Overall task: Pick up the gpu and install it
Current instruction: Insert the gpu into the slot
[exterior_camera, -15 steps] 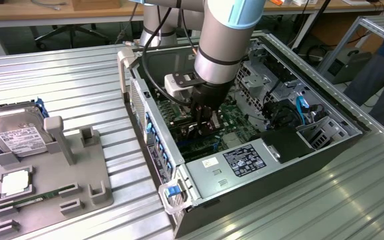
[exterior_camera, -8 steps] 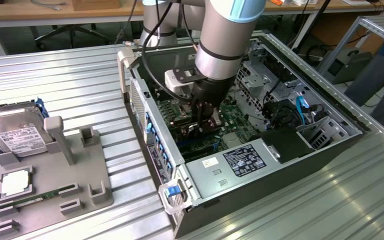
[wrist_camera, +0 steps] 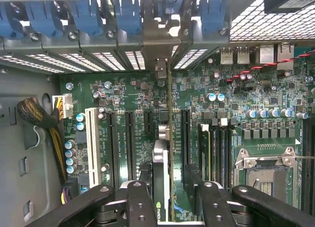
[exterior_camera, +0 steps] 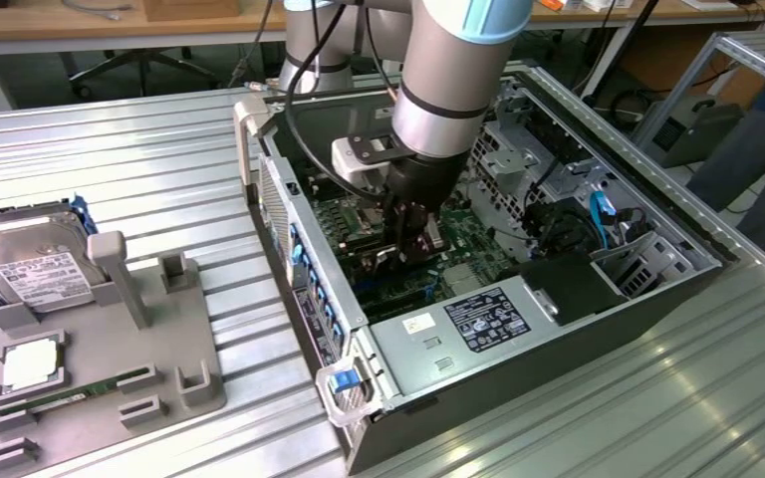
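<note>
From the exterior view's left, the grey parts tray [exterior_camera: 91, 368] held the hard drive [exterior_camera: 31, 264] and memory stick [exterior_camera: 71, 390]; I was past picking and into the install. Inside the open computer case [exterior_camera: 648, 299] my gripper [exterior_camera: 412, 237] gripped the gpu [wrist_camera: 161, 178] edge-on between the fingers [wrist_camera: 142, 207], its bracket [wrist_camera: 158, 45] reaching the rear slot covers (blue latches above). I judged the next move needed square alignment over a motherboard [wrist_camera: 246, 104] slot and a straight, even press.
</note>
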Robot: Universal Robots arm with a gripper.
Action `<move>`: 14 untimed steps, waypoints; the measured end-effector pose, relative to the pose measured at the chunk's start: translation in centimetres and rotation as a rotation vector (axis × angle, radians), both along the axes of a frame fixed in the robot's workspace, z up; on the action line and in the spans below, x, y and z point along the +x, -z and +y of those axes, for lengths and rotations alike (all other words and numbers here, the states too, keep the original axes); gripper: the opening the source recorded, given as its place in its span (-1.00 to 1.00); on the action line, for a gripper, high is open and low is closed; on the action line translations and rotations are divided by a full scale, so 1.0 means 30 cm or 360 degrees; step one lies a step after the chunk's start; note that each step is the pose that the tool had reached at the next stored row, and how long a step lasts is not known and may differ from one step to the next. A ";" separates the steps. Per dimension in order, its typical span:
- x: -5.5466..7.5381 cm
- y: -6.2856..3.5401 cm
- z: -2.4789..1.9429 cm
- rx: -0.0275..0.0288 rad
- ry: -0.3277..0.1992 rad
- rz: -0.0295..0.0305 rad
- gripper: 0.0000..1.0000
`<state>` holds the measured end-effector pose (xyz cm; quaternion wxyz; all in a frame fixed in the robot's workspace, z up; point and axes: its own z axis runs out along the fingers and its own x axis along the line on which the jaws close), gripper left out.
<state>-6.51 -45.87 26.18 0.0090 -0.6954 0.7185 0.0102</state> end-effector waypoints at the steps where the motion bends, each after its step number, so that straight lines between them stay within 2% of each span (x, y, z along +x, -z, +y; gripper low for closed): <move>1: 0.000 0.000 0.000 0.00000 0.0000 0.00000 -0.18; 14: -0.010 0.001 0.001 -0.00001 0.0000 -0.00018 -0.18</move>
